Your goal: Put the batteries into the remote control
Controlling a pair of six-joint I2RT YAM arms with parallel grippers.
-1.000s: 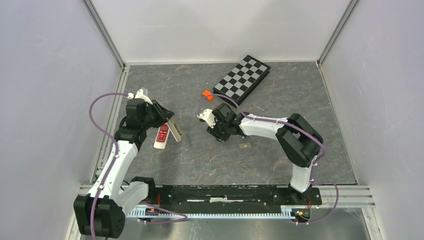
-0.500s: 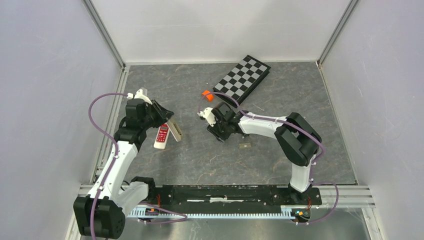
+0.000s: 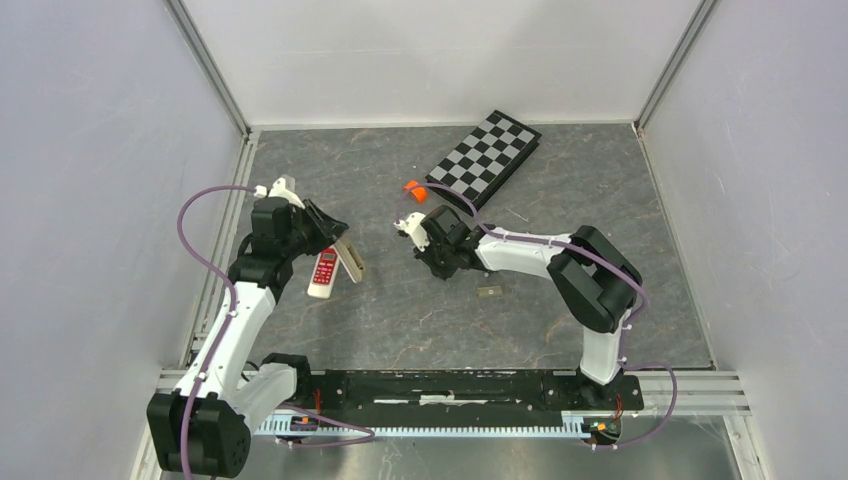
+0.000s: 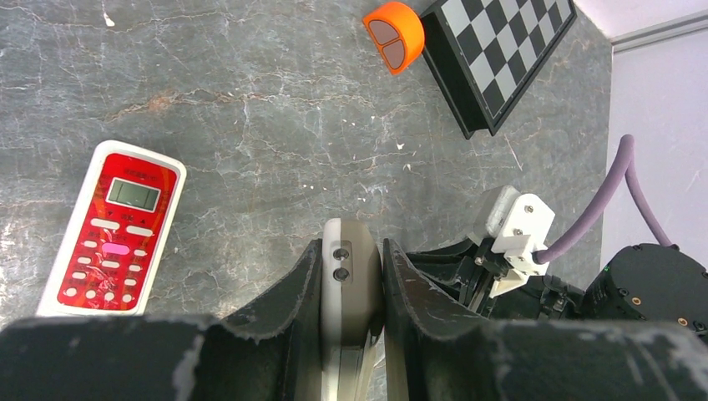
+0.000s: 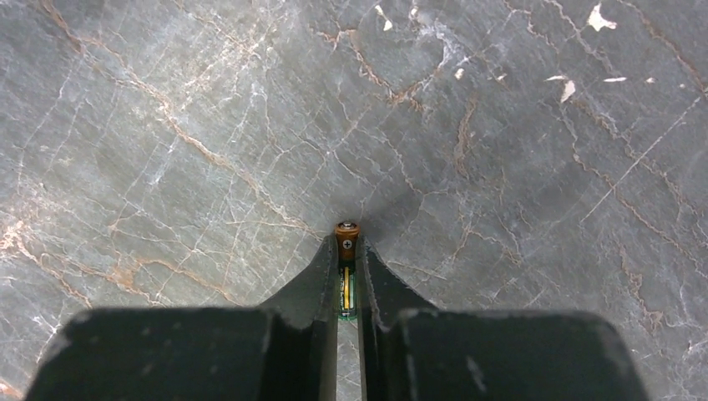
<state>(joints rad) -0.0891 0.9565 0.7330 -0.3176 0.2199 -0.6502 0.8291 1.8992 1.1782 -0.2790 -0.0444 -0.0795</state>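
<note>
Right jaws pinch battery [image 5: 346, 251] at mid desk [image 5: 167, 125], probably to lift it; left jaws grip remote [image 4: 351, 284], likely steadying it for loading.

Bright, even, diffuse light fills every view. Shadows on the grey table [image 3: 400, 320] are faint and soft. Both wrist views blur at their near edge.

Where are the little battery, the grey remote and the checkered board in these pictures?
battery [image 5: 346, 238]: right wrist view, its coppery tip.
grey remote [image 4: 351, 271]: left wrist view, its end face.
checkered board [image 4: 501, 42]: left wrist view, its squared top.
</note>
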